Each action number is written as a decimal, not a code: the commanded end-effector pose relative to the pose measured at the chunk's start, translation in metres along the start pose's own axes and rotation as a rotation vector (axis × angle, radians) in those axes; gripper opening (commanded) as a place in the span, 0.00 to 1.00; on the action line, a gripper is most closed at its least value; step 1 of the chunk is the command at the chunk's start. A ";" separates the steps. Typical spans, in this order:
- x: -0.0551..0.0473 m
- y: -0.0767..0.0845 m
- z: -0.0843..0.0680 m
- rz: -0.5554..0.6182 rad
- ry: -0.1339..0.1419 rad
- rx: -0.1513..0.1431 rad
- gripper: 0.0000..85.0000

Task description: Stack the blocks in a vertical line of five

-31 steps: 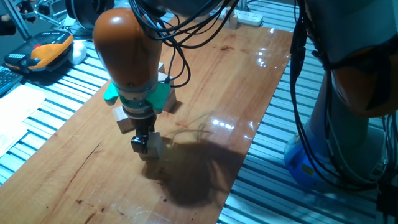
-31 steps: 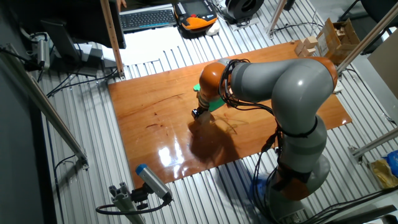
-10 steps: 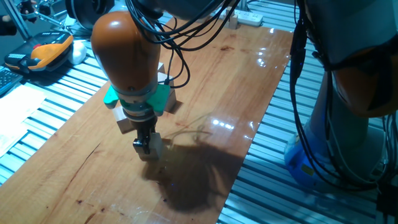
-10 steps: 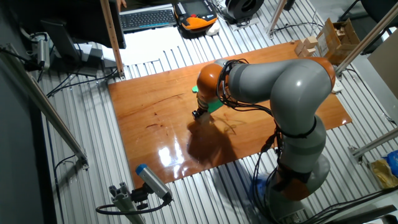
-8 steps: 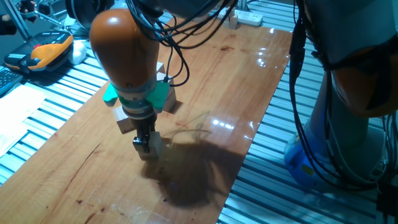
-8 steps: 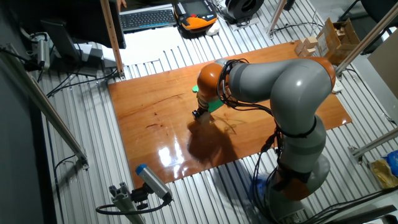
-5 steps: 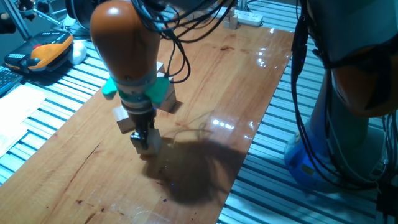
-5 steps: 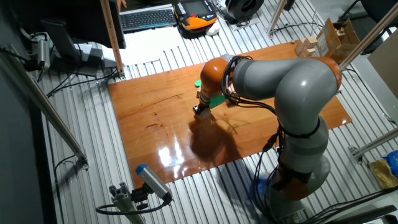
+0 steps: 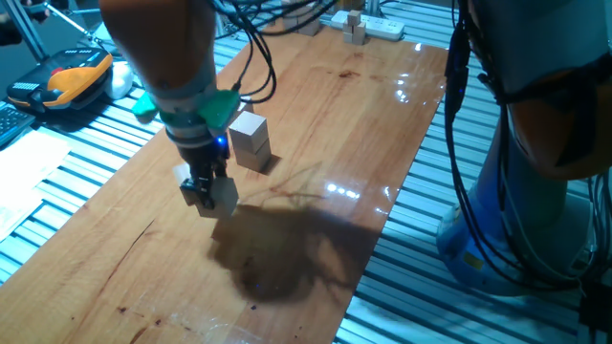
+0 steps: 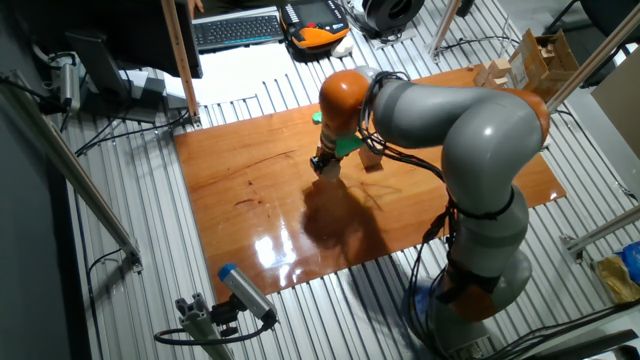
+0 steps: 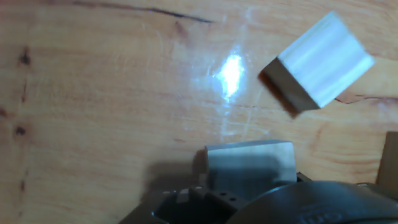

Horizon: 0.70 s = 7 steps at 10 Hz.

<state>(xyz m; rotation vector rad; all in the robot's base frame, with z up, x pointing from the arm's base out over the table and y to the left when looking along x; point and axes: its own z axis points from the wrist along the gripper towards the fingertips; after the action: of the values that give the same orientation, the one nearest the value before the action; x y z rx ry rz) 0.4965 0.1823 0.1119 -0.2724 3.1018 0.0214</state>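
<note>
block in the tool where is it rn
In one fixed view the held block hangs in the tool, over the middle of the table's width, just in front of a two-block stack.

Worktop (image 9: 316, 143): glossy reddish-brown wood board with dark grain streaks and bright light reflections, lying on a ribbed metal surface.
Keyboard (image 10: 235, 28): black, behind the worktop in the other fixed view.
Orange-and-black device (image 9: 69, 76): on the ribbed surface just off the worktop's far left corner.
Power strip (image 9: 382, 27): white, at the worktop's far end.
Cardboard box (image 10: 545, 55): open, near the worktop's back right corner.
</note>
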 end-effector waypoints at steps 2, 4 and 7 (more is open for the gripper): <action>0.003 0.001 -0.005 0.045 -0.020 -0.005 0.00; 0.007 -0.002 -0.022 0.061 -0.012 0.007 0.00; 0.007 -0.021 -0.052 0.072 0.000 -0.005 0.00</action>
<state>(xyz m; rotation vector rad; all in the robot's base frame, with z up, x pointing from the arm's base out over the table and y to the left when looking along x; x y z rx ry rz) 0.4930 0.1569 0.1661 -0.1525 3.1093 0.0321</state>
